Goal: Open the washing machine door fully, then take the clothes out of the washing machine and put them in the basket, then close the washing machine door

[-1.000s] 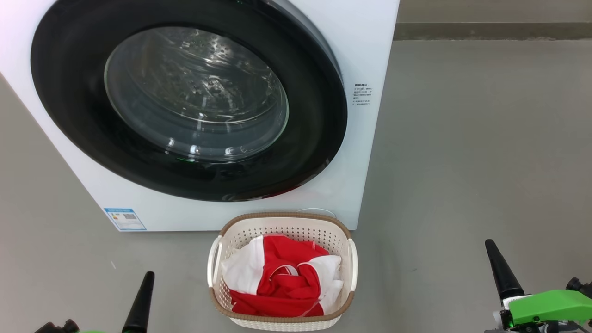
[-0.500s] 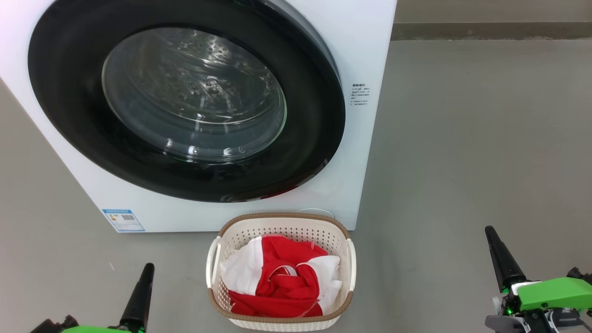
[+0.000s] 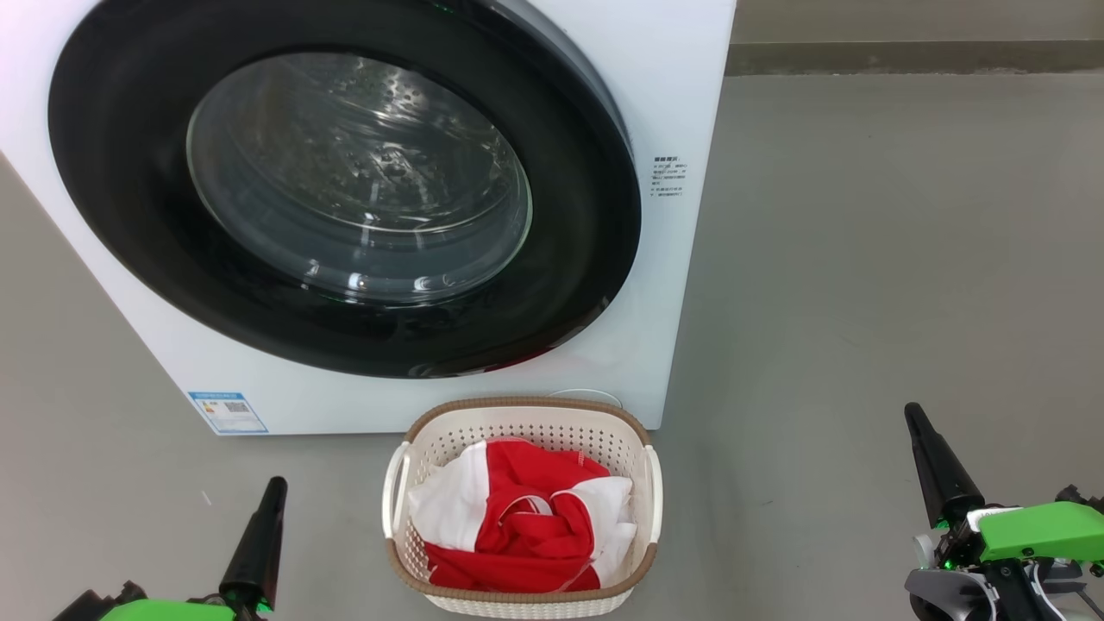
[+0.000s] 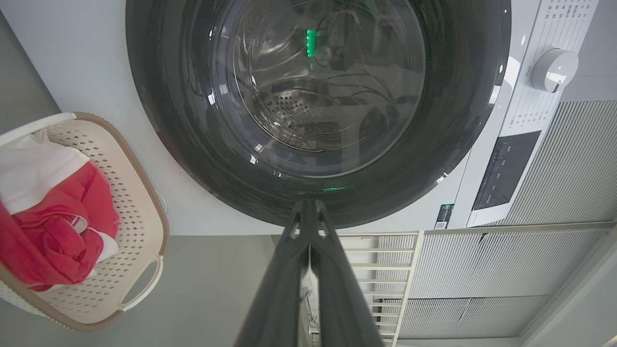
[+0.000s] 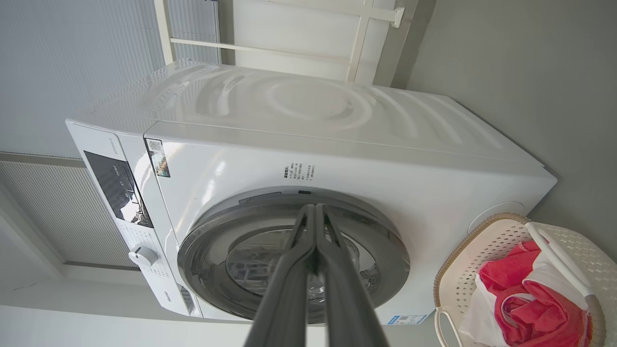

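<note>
1. The left pincer [image 3: 276,487] is at the near left with its two dark fingers pressed together into one point, pinching nothing. It hangs over the floor [image 3: 103,483], apart from the basket on its right. The picture's bottom edge cuts off its green wrist.
2. The washing machine [image 3: 681,103] stands far left to centre, beyond both pincers, and its top is cut off in the head view. The washing machine door [image 3: 129,198] lies shut against its front. Through the glass the drum [image 3: 362,164] shows dimly behind reflections, and what it holds cannot be made out.
3. The small print [image 3: 668,177] right of the door is too small to read.
4. The basket [image 3: 526,403] sits on the floor just in front of the machine's lower right corner, between the two pincers and closer to the left one. Whether it touches the machine cannot be told. The clothes [image 3: 526,530] lie heaped inside it, red and white, hiding its bottom.
5. The right pincer [image 3: 916,420] is at the near right with its fingers pressed together, pinching nothing. It is well apart from the basket, and its green body is cut off by the picture's edges.
</note>
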